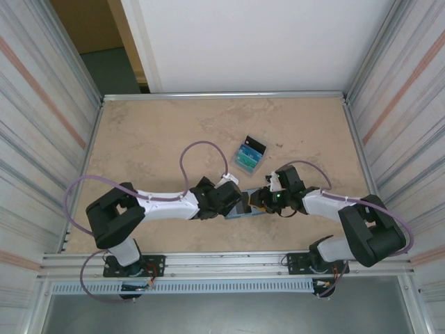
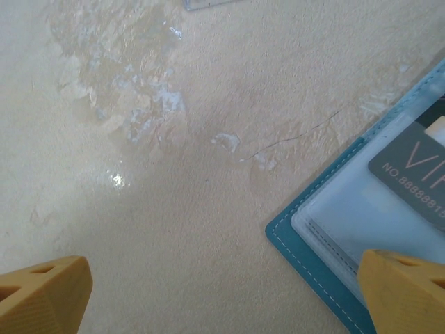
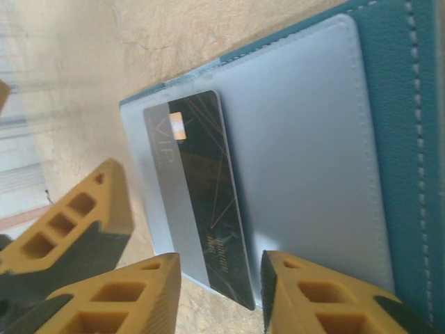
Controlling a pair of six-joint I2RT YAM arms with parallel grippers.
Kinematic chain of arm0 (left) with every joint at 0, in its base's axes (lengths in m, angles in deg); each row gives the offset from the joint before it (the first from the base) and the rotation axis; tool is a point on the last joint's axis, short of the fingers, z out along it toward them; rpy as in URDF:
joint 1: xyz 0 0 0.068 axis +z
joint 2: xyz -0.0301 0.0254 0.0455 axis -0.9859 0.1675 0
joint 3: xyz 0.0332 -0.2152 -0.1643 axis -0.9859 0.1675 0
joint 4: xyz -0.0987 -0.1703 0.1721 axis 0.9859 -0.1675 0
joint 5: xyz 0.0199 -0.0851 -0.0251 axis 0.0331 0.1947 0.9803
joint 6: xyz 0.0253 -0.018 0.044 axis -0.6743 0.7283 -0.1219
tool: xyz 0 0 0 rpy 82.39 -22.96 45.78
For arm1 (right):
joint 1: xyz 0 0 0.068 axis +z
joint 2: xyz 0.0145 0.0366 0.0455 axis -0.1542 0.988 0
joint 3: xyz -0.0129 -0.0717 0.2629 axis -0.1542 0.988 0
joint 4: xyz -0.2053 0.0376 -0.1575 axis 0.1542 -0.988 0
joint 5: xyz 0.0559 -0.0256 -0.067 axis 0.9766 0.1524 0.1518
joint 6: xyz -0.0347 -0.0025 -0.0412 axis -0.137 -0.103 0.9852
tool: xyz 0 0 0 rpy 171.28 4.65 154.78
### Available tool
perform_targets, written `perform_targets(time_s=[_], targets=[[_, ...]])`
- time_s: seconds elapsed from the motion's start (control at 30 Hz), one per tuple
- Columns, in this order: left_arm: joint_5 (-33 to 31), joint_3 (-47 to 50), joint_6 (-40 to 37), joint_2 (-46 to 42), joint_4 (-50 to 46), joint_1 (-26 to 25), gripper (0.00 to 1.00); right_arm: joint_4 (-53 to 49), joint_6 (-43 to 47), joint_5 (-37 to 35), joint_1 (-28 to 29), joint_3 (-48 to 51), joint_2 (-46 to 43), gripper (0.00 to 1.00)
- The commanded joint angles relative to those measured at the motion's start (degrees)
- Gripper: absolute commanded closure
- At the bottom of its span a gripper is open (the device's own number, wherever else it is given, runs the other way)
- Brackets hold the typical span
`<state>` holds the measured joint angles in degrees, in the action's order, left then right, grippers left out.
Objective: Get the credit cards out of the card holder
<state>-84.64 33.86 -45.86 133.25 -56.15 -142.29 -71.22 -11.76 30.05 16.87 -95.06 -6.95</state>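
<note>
Right gripper jaws slightly parted, straddling the end of a black plastic VIP card that's lying on the open teal bifold card holder. Left gripper spread wide at the holder's corner. Teal, light-blue and black cards are stacked farther back on the beige table. Likely one card left.

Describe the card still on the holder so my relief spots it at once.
At the near middle of the table, the card holder lies open. One card sits on its pale pocket, its end between the right gripper's fingers. It is black with VIP lettering and is the one card on the holder; the other cards lie piled farther out.
</note>
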Motion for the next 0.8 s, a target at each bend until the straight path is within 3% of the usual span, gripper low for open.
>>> perform_targets(time_s=[0.0, 0.2, 0.77], targets=[[2.56, -0.02, -0.85, -3.88, 2.89, 0.59, 0.01, -2.34, 1.01, -1.04, -0.34, -2.3, -0.02, 0.68], [8.0, -0.13, 3.52, -3.76, 5.05, 0.67, 0.01, -2.02, 1.49, -0.53, -0.4, -3.54, 1.47, 0.72], [8.44, -0.08, 5.16, 2.53, 2.25, 3.04, 0.01, -0.57, 2.56, -0.17, -0.42, -5.04, 7.34, 0.75]])
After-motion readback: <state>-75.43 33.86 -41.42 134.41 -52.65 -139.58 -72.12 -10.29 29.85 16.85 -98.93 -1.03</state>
